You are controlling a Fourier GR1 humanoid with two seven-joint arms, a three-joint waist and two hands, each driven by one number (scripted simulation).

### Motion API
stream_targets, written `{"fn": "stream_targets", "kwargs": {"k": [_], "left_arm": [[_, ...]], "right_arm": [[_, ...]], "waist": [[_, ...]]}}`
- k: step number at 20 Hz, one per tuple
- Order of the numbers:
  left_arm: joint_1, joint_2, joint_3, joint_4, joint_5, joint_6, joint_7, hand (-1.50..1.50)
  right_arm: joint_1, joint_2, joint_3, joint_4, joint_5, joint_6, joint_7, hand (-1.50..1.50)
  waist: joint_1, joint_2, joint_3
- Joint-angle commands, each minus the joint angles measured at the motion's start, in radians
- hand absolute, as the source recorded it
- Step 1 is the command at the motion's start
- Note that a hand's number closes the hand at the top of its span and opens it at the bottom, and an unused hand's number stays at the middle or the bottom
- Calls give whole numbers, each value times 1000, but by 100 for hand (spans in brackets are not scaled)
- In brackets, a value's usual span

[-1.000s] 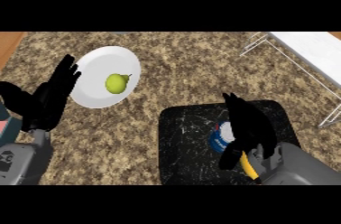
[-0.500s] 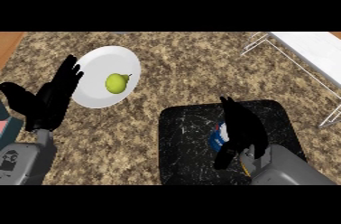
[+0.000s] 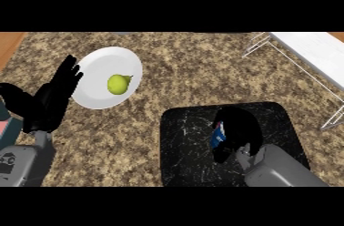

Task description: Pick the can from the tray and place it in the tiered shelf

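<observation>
A blue can (image 3: 217,137) with white and red marks stands on the black tray (image 3: 188,150) at the lower middle of the head view. My right hand (image 3: 238,131) covers most of the can, its fingers and thumb curled round it, so only the can's left side shows. The white tiered shelf (image 3: 310,52) stands at the upper right, its wire legs reaching down toward the tray's right side. My left hand (image 3: 50,95) rests open at the left edge, fingers up, overlapping the rim of a white plate.
A white plate (image 3: 101,90) with a green pear (image 3: 118,84) on it lies at the upper left. The counter (image 3: 194,70) has a speckled brown stone top. A strip of wood shows at the far upper left corner.
My right hand has lowered over the can and its fingers have closed round it, hiding more of the can. The left hand has hardly moved.
</observation>
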Motion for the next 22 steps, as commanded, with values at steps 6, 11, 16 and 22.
{"fn": "stream_targets", "kwargs": {"k": [6,11,16,22], "left_arm": [[-24,10,51,42,17,-58,5,0],[-36,-11,36,25,-10,-19,15,0],[20,-51,1,13,-47,2,-21,0],[27,-24,38,-30,-18,-8,15,0]], "right_arm": [[-4,70,-82,63,182,-15,24,150],[117,41,193,-182,190,35,-301,150],[221,-40,204,-415,227,-70,-417,150],[288,-89,21,-714,196,-188,-418,150]], "waist": [[0,12,7],[-3,9,8],[-18,7,8],[-22,3,9]]}}
